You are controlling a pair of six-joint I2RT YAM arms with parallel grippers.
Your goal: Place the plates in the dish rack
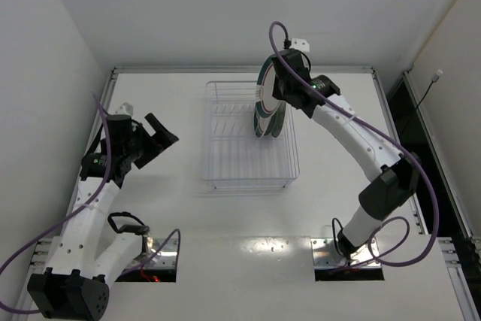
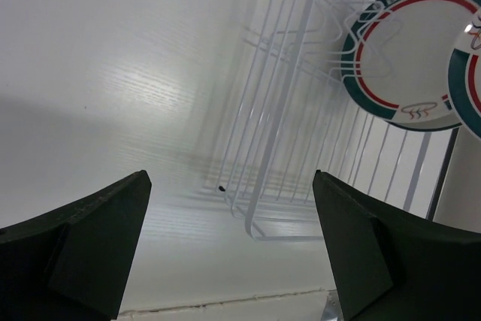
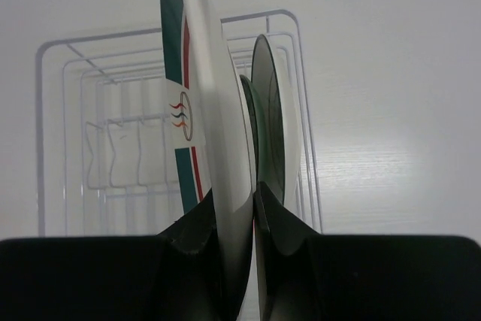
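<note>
My right gripper [image 1: 279,84] is shut on the rim of a large white plate with green-and-red bands [image 1: 264,94], held upright on edge over the right side of the clear dish rack [image 1: 225,157]. In the right wrist view the plate [image 3: 199,103] shows edge-on between the fingers [image 3: 289,238]. Just right of it two more banded white plates stand upright in the rack [image 3: 75,133]. The left wrist view shows two banded plates [image 2: 409,58], [image 2: 472,80] at the rack [image 2: 278,103]. My left gripper [image 1: 159,139] is open and empty, left of the rack.
The white table [image 1: 188,231] has a raised rail along its far edge [image 1: 240,70] and walls to the left and behind. Purple cables loop round both arms. A dark gap runs along the table's right side [image 1: 409,125].
</note>
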